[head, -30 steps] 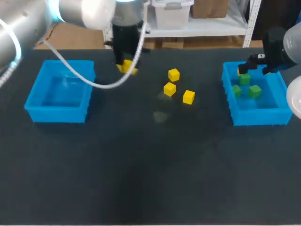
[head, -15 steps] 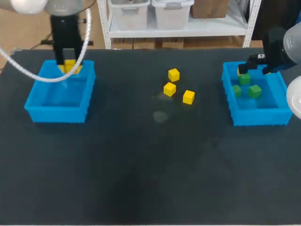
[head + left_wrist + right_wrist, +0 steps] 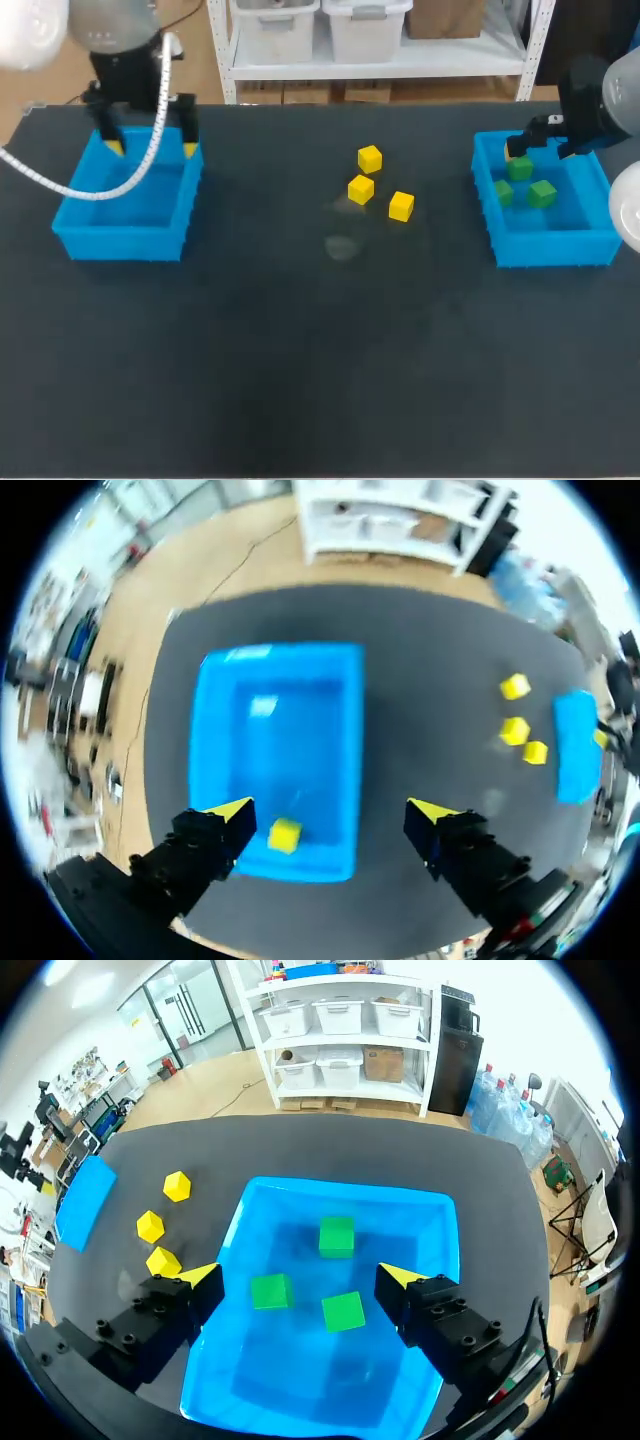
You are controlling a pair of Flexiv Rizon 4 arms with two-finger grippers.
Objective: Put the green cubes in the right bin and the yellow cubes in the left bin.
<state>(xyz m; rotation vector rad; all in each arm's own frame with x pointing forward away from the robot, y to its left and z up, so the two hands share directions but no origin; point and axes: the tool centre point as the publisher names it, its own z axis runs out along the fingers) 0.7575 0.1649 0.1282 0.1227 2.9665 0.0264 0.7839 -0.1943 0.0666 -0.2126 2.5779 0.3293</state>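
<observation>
My left gripper [image 3: 152, 150] hangs open over the far edge of the left blue bin [image 3: 120, 243]. In the left wrist view one yellow cube [image 3: 285, 835] lies loose on the floor of that bin [image 3: 290, 740], below and between the spread fingers [image 3: 232, 808]. Three more yellow cubes [image 3: 370, 158] [image 3: 361, 188] [image 3: 401, 206] sit on the table's middle. My right gripper [image 3: 302, 1276] is open above the right bin [image 3: 330, 1380], which holds three green cubes [image 3: 336, 1236] [image 3: 271, 1291] [image 3: 343, 1311]. In the head view the left bin's cube is hidden.
The dark table [image 3: 320, 350] has broad bare room in front of both bins. The left arm's white cable [image 3: 90, 190] loops over the left bin. The right bin [image 3: 555, 248] stands near the table's right edge.
My left arm carried a yellow cube from the table's middle leftward to the left bin, then opened; the cube now lies in the bin. The right arm stayed still.
</observation>
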